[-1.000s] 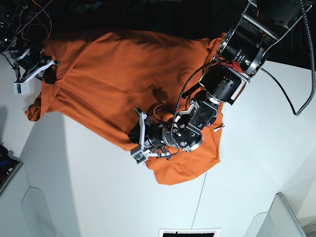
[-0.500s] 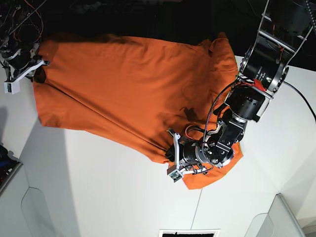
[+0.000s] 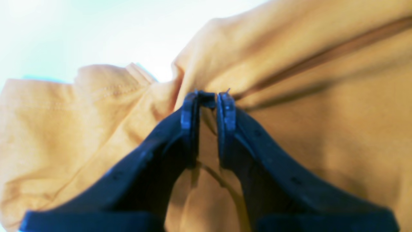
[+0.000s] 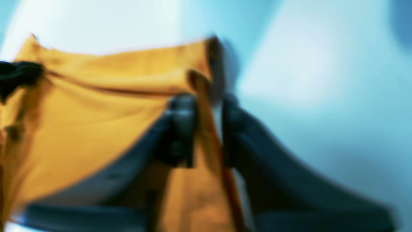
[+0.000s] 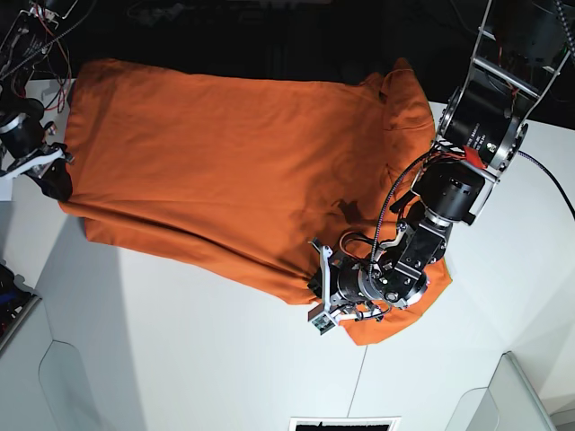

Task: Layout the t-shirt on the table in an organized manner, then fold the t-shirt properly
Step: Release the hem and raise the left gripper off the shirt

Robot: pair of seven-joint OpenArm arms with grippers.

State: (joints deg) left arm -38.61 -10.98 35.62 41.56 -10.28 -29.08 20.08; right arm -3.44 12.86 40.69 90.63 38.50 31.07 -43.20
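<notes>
The orange t-shirt [image 5: 234, 162] lies stretched wide across the far half of the white table [image 5: 180, 359], its lower right part bunched into a fold. My left gripper [image 5: 316, 296] sits low at that fold. In the left wrist view the left gripper [image 3: 207, 96] is shut on a pinch of the t-shirt [image 3: 322, 112]. My right gripper [image 5: 49, 175] is at the shirt's left corner. The blurred right wrist view shows a hem of the t-shirt [image 4: 96, 112] running between the fingers of the right gripper [image 4: 207, 106], which are part open and still closing on it.
A thin dark seam [image 5: 359, 377] crosses the tabletop near the front. Pale bins stand at the front left [image 5: 54, 386] and front right [image 5: 503, 395] corners, and a dark vent [image 5: 346, 424] at the front edge. Loose wires [image 5: 36, 27] hang at the far left.
Both arms pulled apart and the crumpled shirt spread out wide. The left gripper dragged its fold right and toward the front; the right gripper slid forward along the left edge with the corner.
</notes>
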